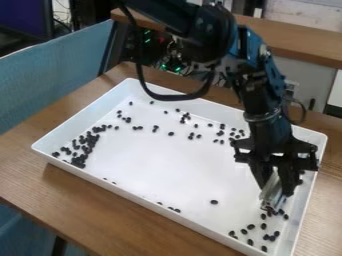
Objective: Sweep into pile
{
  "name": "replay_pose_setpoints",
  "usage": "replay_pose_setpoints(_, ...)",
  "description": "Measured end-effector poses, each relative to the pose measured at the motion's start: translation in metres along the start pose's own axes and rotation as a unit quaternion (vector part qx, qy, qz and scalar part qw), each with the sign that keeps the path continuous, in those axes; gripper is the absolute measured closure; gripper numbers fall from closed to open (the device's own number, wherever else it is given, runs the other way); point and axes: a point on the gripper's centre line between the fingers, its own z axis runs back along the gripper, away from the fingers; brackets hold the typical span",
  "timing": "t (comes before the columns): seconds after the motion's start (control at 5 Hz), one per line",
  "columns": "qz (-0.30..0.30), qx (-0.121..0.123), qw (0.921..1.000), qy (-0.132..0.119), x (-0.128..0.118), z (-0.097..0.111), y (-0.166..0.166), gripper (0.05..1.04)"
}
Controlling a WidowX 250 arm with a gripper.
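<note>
Several dark beans (264, 226) are lying in the white tray's (137, 197) near corner, just below the pale tool (269, 195) the gripper (276, 191) is grasping, its long axis slanting down towards them, while the densest heap (79, 161) is sitting well apart at the left.

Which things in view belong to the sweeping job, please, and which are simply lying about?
For the job:
white tray
dark pellets
pale tool
end effector, holding the tool

Just there:
wooden table
blue panel
dark screen
</note>
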Motion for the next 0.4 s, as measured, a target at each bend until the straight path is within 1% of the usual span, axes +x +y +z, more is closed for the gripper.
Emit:
replay_pose_setpoints(0.2,-0.020,-0.005,0.9998,-0.001,0.008,-0.012,-0.002,0.703)
replay_pose_setpoints(0.4,-0.031,-0.015,0.9994,-0.005,0.007,-0.017,-0.016,0.703)
